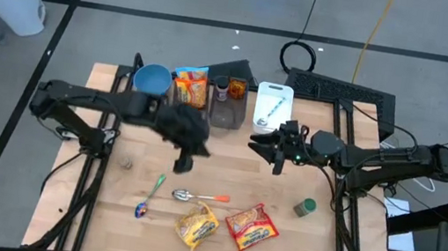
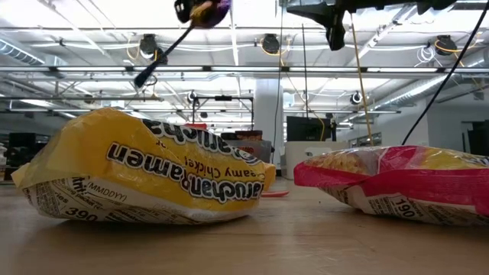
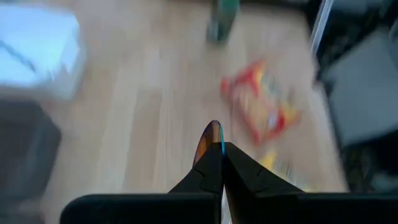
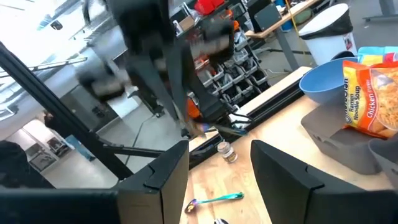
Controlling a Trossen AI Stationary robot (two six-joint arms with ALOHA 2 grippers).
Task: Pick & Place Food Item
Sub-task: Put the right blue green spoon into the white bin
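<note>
My left gripper point(image 1: 187, 149) hangs over the middle of the table, shut on a thin utensil with a rainbow sheen point(image 3: 213, 134), which shows as a dark stick point(image 2: 164, 50) in the low view. My right gripper point(image 1: 263, 152) waits level to its right, open point(image 4: 217, 168), with nothing between its fingers. A yellow ramen packet point(image 1: 197, 226) and a red ramen packet point(image 1: 252, 226) lie flat near the table's front edge. A third ramen packet point(image 1: 191, 87) stands in a grey bin at the back. My left gripper pinches the thin utensil between its two shut fingers; one end point(image 3: 214, 127) pokes out past the fingertips point(image 3: 205, 171). The fingers slant down from the table's left. The utensil is lifted clear, and its long part point(image 2: 153, 65) hangs slanting below the gripper.
At the back stand a blue bowl point(image 1: 152, 79), grey bins point(image 1: 228, 113) and a white bin point(image 1: 273, 106). A small jar point(image 1: 125, 163), a rainbow-sheen spoon point(image 1: 147, 196), an orange-handled spoon point(image 1: 200, 197) and a green can point(image 1: 305, 208) lie on the wood.
</note>
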